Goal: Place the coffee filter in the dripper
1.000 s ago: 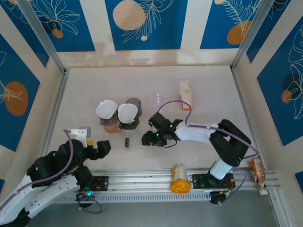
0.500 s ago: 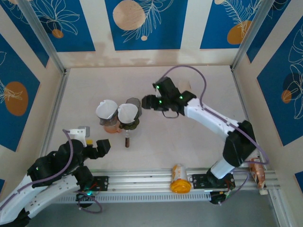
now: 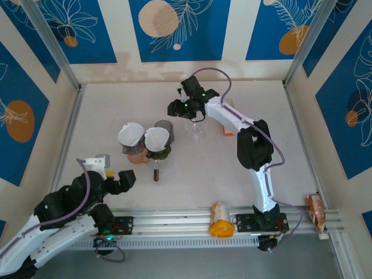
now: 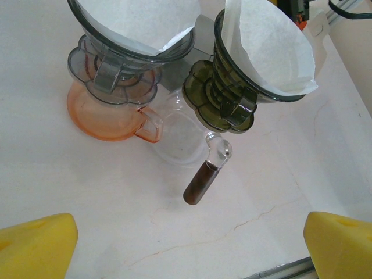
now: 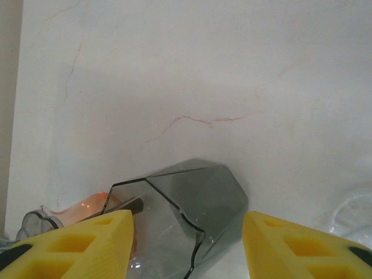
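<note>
Pale table (image 3: 116, 104) lying between blue-patterned walls (image 3: 174, 29); coffee filter (image 4: 264, 55) sitting in the dark dripper (image 4: 224, 99) (a second filter (image 4: 139, 23) lining the clear dripper (image 4: 110, 65)); left gripper (image 4: 186, 247) and right gripper (image 5: 187, 235) both hanging with fingers apart, empty.

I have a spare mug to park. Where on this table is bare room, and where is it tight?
Bare: the far-left corner beyond the drippers, and the near middle between the scoop and the right arm. Crowded: the centre, where both drippers, the grey container, clear cup and right gripper cluster.
</note>
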